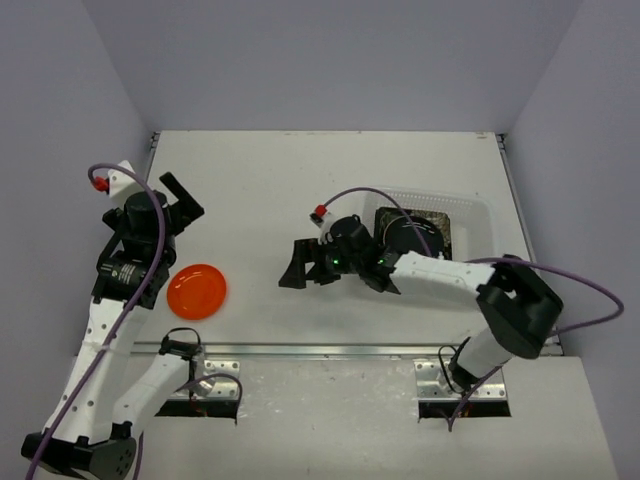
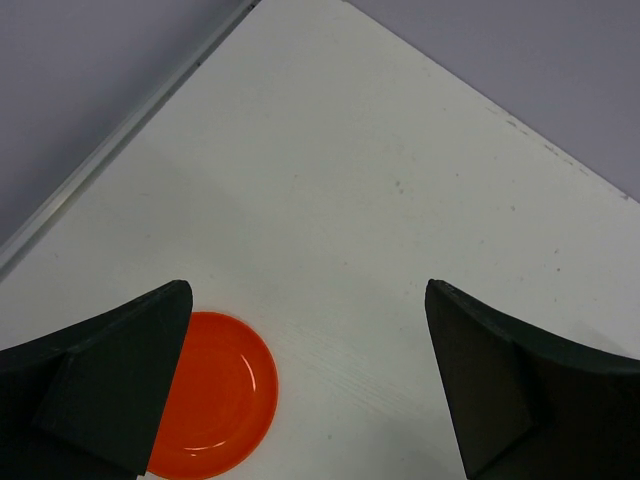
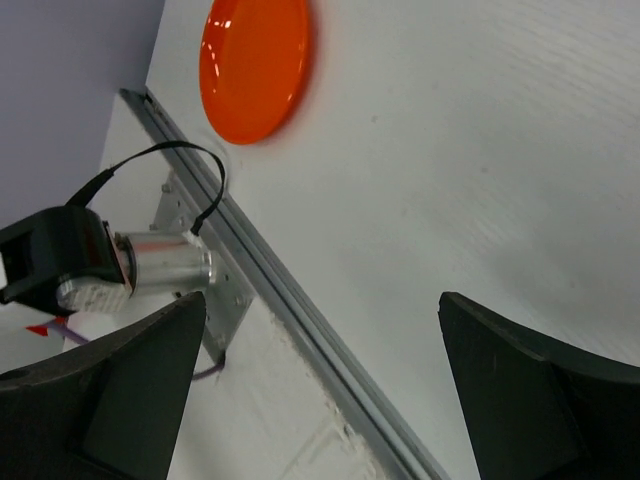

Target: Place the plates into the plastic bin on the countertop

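One round orange plate (image 1: 197, 291) lies on the white countertop (image 1: 300, 180) at the front left. It also shows in the left wrist view (image 2: 215, 395) and the right wrist view (image 3: 255, 65). The white lattice plastic bin (image 1: 470, 205) stands at the right, with dark plates (image 1: 440, 232) inside, partly hidden by my right arm. My left gripper (image 1: 183, 205) is open and empty, just behind the orange plate; in its wrist view (image 2: 305, 385) the plate lies beside the left finger (image 2: 110, 380). My right gripper (image 1: 303, 268) is open and empty above mid-table, left of the bin, also seen in its wrist view (image 3: 320, 390).
A metal strip (image 3: 300, 310) runs along the countertop's front edge, with the left arm's base and cable (image 3: 160, 265) just beyond it. Lavender walls (image 1: 60, 120) enclose the counter on three sides.
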Robot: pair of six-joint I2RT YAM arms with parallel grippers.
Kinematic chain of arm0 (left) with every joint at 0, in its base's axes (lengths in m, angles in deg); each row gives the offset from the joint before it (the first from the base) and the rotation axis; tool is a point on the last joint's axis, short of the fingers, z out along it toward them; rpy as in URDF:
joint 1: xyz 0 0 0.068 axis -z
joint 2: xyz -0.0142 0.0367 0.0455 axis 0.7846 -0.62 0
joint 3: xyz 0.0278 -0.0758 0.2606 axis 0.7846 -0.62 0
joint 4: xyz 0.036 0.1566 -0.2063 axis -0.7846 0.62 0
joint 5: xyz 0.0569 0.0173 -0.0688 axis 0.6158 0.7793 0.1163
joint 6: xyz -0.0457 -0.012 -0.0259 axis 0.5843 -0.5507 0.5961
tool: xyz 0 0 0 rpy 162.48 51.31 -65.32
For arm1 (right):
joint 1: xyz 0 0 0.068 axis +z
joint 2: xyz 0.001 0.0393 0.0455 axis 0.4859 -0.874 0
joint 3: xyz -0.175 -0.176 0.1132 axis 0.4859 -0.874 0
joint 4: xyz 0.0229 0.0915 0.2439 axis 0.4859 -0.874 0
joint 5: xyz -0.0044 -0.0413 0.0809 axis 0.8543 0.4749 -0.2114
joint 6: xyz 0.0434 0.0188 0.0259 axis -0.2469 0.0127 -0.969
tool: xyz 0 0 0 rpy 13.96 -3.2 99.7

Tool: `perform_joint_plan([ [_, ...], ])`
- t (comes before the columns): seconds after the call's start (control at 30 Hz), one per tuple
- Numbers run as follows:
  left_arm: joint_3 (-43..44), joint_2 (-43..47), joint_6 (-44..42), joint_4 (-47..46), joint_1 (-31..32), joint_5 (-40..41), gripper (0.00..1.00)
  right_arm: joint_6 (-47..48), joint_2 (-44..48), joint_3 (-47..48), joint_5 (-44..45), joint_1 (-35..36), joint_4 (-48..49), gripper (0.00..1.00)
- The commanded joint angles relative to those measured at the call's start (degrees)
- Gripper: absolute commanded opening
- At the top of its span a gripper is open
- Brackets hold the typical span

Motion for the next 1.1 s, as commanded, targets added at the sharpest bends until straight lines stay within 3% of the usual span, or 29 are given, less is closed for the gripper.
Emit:
perform_joint_plan([
  [0.0, -5.78, 4.02, -3.33, -2.90, -0.28, -1.80, 1.00, -4.01, -13.77, 10.53, -1.51, 2.68, 10.60, 0.99],
  [0.17, -12.09, 9.30, -2.52, -5.21, -0.28, -5.20, 1.00, -8.01, -32.00, 25.62, -3.84, 4.70, 10.62, 0.97],
  [0.23, -11.80, 9.71, -3.07, -5.65, -0.28, -4.88, 1.00, -10.74, -40.38, 30.55, -6.42, 5.43, 11.73, 0.90],
  [0.33, -12.02, 9.49, -3.73, -5.99, -0.28, -6.51, 1.00, -11.95, -46.00, 38.36, -7.36, 5.85, 10.06, 0.80],
  [0.4, -12.33, 9.35, -4.25, -6.69, -0.28, -8.96, 1.00, -11.88, -50.49, 43.78, -7.64, 5.97, 6.58, 0.67],
  [0.57, -12.54, 9.13, -4.65, -7.08, -0.28, -10.22, 1.00, -9.40, -57.36, 52.00, -7.15, 7.40, -3.41, 0.46],
  [0.67, -12.59, 9.22, -4.69, -7.14, -0.28, -10.36, 1.00, -8.49, -58.18, 53.43, -4.96, 8.09, -6.23, 0.27],
  [0.77, -12.57, 9.22, -4.84, -7.29, -0.28, -10.59, 1.00, -7.36, -57.90, 53.10, -2.46, 8.37, -8.98, 0.00],
  [0.9, -12.83, 9.06, -5.10, -7.54, -0.28, -11.21, 1.00, -8.08, -55.05, 49.83, -2.98, 8.45, -6.33, 0.00],
  [1.07, -12.74, 9.13, -5.10, -7.30, -0.28, -10.78, 1.00, -6.95, -44.14, 41.68, -4.82, 7.85, -2.17, 0.00],
])
